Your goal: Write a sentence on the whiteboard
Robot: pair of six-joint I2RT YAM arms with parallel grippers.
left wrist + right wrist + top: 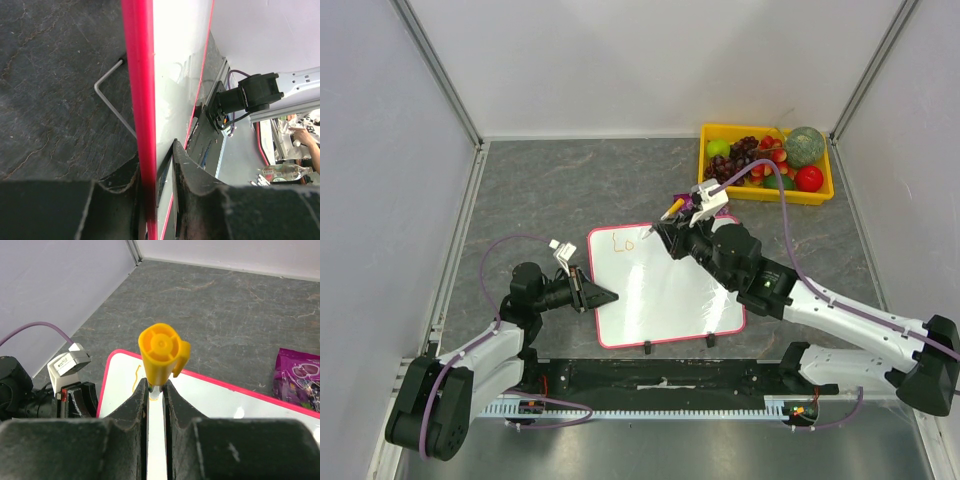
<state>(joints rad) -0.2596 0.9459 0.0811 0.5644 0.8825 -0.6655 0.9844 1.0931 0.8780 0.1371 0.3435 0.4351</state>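
Note:
The whiteboard (665, 295) with its pink-red frame lies at the table's middle. Only orange letters "Lo" (621, 240) of the sentence show, near its far left corner. My left gripper (604, 296) is shut on the board's left edge; in the left wrist view the fingers (195, 175) clamp the red frame (137, 90). My right gripper (667, 228) is shut on an orange marker (673, 208) held tip-down above the board beside the letters. In the right wrist view the marker's yellow cap end (160, 352) stands between the jaws, over the board (225, 400), next to an orange stroke (135, 377).
A yellow tray (817, 195) of fruit stands at the far right. A purple packet (299, 372) lies just beyond the board's far edge. A bent wire leg (111, 97) shows under the board. Grey walls enclose the table on three sides.

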